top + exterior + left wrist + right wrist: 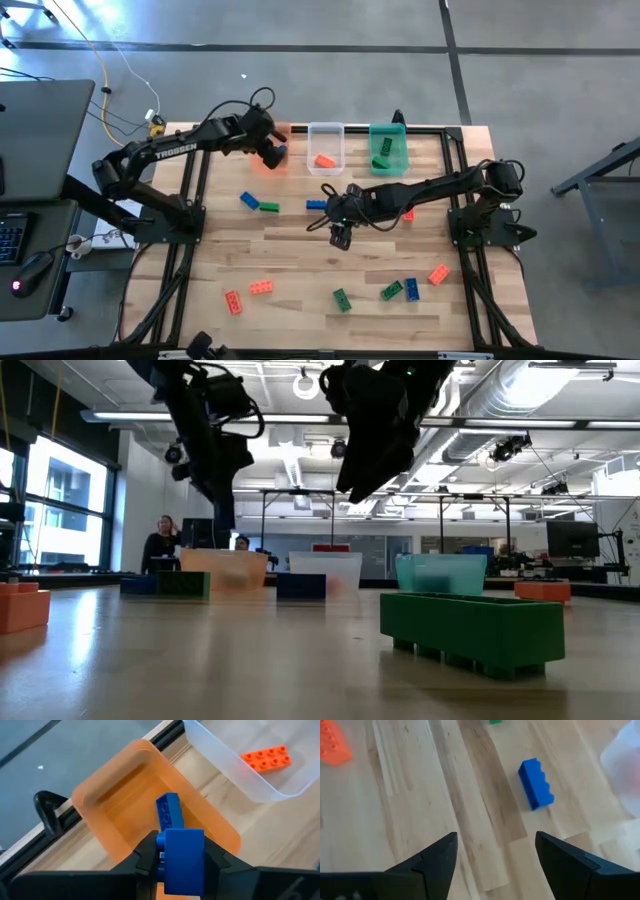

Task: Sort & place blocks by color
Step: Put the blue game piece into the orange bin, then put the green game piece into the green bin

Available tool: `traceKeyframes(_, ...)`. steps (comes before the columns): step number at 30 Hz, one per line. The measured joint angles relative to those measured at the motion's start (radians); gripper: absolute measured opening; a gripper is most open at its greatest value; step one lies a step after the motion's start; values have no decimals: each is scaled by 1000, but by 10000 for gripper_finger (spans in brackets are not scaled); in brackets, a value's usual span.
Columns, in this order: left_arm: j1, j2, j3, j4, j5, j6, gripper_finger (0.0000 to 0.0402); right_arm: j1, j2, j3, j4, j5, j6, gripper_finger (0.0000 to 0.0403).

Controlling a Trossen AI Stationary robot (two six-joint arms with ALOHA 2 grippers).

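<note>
Blue brick held over the orange bin, ready for release.

The left gripper (175, 862), clamped on a blue block (175, 840), is poised above the orange bin (107, 785); opening is called for next. "TROSSEN" is read on that arm. The right gripper (495, 855), spread wide and empty, is aimed near a loose blue brick (536, 785).

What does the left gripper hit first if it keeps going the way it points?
Likely the orange bin: the left gripper, shut on a blue block, points into it. Depth unclear.
</note>
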Motion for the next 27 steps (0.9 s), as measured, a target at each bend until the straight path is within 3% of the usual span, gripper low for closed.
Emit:
traceKeyframes(3, 22, 32, 0, 30, 55, 11, 64, 0, 0, 0, -2, 0, 6, 256)
traceKeyframes(10, 58, 92, 0, 105, 63, 60, 64, 0, 0, 0, -9, -14, 35, 256)
traceKeyframes(18, 84, 116, 0, 118, 82, 122, 116, 2, 0, 0, -13, -43, 101, 256)
traceKeyframes(27, 83, 116, 0, 149, 142, 152, 127, 58, 1, 0, -121, -42, 245, 256)
